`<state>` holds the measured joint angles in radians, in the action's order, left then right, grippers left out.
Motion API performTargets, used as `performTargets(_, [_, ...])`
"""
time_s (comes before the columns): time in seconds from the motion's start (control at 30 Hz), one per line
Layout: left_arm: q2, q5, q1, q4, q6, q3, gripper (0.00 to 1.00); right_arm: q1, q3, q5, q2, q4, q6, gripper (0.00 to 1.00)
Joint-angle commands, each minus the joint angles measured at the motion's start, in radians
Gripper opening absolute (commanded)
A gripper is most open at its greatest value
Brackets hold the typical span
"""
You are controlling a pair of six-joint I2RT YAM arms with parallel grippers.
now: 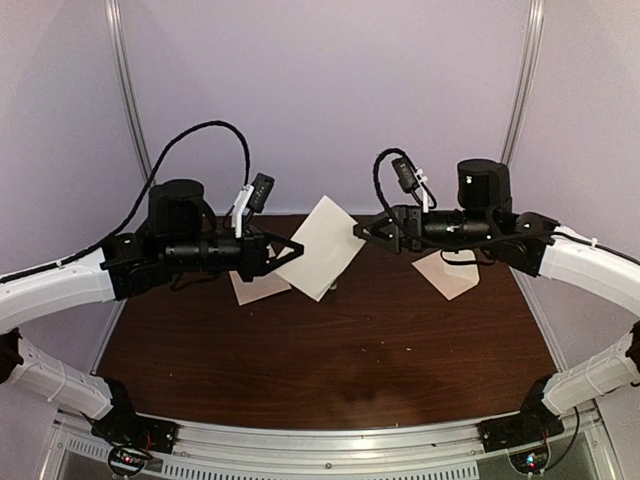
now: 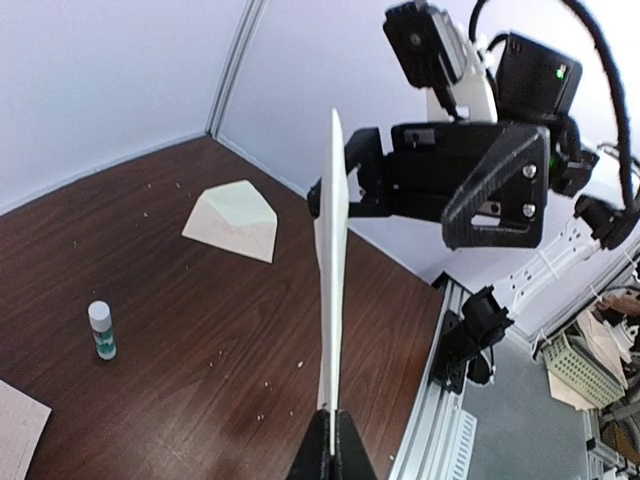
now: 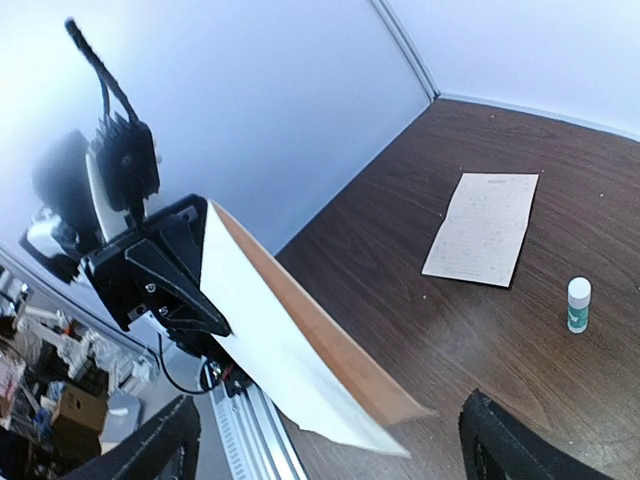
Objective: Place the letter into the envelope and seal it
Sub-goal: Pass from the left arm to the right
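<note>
The letter [image 1: 320,246], a folded white sheet, hangs in the air above the middle of the table. My left gripper [image 1: 297,247] is shut on its left corner; in the left wrist view the letter [image 2: 332,260] stands edge-on, rising from the closed fingertips [image 2: 333,442]. My right gripper [image 1: 360,230] is open at the letter's right corner. In the right wrist view its two fingers [image 3: 150,450] stand wide apart, and the letter [image 3: 290,340] points down between them. The envelope [image 1: 447,272] lies flat under the right arm, its pointed flap showing in the left wrist view [image 2: 235,220].
A flat creased sheet [image 1: 258,287] lies on the table under the left arm, seen with faint writing in the right wrist view [image 3: 482,228]. A small glue stick [image 2: 100,330] stands upright near it [image 3: 578,304]. Metal rails edge the table's front.
</note>
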<state>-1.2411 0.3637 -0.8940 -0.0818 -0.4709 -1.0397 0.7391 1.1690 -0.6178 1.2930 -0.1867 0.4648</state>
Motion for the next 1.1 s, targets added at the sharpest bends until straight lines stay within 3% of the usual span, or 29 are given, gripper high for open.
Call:
performTargets(0.0, [0.058,-0.089,-0.005,0.250,-0.108,0.045,0.00,-0.012,-0.112,0.060,-0.067,0.274,0.158,0.95])
performTargets(0.17, [0.084,-0.094,-0.005,0.402,-0.166,0.082,0.00,0.005,-0.176,0.008,-0.061,0.428,0.252,0.96])
performTargets(0.4, [0.066,-0.046,-0.005,0.489,-0.207,0.096,0.00,0.059,-0.148,-0.019,-0.023,0.483,0.250,0.92])
performTargets(1.07, [0.050,-0.026,-0.005,0.588,-0.265,0.110,0.00,0.089,-0.164,-0.115,0.004,0.702,0.309,0.32])
